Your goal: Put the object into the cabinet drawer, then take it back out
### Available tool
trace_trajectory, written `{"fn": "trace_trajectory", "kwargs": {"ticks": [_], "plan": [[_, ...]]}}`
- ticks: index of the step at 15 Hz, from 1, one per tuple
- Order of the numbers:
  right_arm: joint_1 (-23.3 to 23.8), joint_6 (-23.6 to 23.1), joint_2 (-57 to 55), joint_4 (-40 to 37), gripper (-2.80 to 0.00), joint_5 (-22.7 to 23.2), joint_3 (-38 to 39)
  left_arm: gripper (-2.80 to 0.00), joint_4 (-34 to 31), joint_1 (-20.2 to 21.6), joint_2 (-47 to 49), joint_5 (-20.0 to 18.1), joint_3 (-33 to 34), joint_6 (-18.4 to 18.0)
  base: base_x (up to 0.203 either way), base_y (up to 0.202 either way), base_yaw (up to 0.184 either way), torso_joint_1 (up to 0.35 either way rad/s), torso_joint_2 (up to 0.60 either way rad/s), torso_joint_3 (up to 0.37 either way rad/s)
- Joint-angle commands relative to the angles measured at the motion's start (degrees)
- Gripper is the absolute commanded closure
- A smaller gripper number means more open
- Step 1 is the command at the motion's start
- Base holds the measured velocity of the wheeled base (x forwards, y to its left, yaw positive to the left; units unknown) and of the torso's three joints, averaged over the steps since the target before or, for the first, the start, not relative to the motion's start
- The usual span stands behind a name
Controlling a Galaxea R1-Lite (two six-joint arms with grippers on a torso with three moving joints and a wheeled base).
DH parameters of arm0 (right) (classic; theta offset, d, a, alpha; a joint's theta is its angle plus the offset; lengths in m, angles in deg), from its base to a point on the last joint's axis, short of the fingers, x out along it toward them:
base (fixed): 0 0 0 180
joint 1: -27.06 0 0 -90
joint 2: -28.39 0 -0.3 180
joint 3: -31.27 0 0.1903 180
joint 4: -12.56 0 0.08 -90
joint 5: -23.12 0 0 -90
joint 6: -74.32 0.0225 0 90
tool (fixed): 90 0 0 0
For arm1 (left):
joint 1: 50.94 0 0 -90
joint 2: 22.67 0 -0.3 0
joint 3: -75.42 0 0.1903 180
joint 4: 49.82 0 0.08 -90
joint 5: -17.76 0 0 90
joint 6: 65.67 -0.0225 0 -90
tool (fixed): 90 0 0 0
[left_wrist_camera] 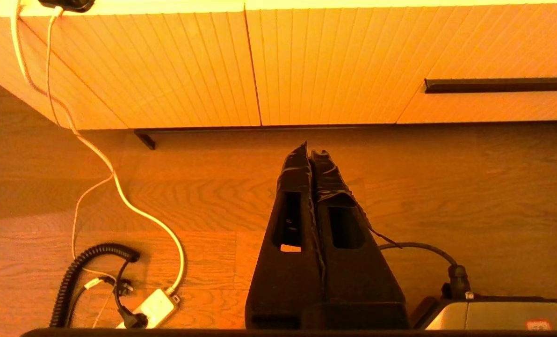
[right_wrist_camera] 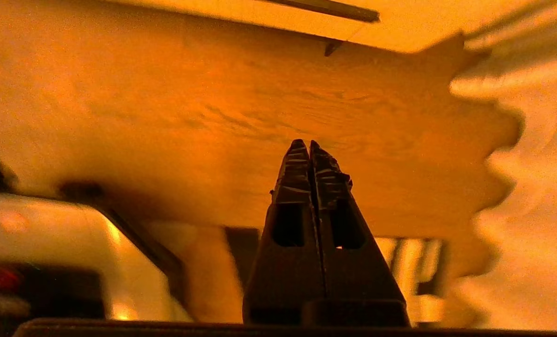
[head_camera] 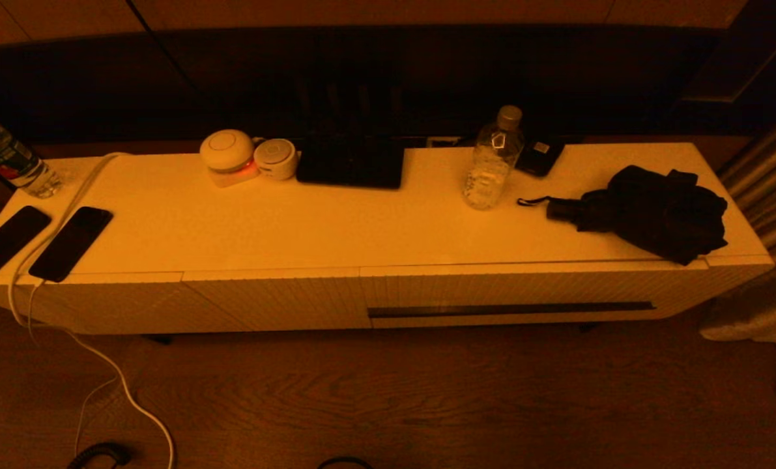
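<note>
Cabinet drawer (head_camera: 511,296), a wide white ribbed front with a long dark slot handle, sits closed at the right of the low cabinet. Left end effector (left_wrist_camera: 312,152) hangs clenched and empty above the wooden floor (left_wrist_camera: 446,187) before the cabinet. Right end effector (right_wrist_camera: 309,146), likewise clenched with nothing in it, hangs over the floor near the drawer's right end.

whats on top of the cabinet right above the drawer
Above the closed cabinet drawer, the cabinet top carries a clear water bottle and a black folded umbrella. The drawer's inside is hidden.
</note>
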Motion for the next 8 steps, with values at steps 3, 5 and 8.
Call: {"fn": "trace_trajectory", "kwargs": {"ticks": [3,5,8], "plan": [[4.7,3.3,9.5,-0.3,0.00,-0.3,5.8,0.00,0.0,0.0,0.0,0.0,0.0,0.0,0.000,0.000,0.000,0.000,0.00,0.000],[8.1,2.8,11.1,-0.3,0.00,0.9,6.8,0.00,0.0,0.0,0.0,0.0,0.0,0.0,0.000,0.000,0.000,0.000,0.00,0.000],[10.7,3.0,19.0,-0.8,0.00,4.5,12.9,0.00,0.0,0.0,0.0,0.0,0.0,0.0,0.000,0.000,0.000,0.000,0.00,0.000]]}}
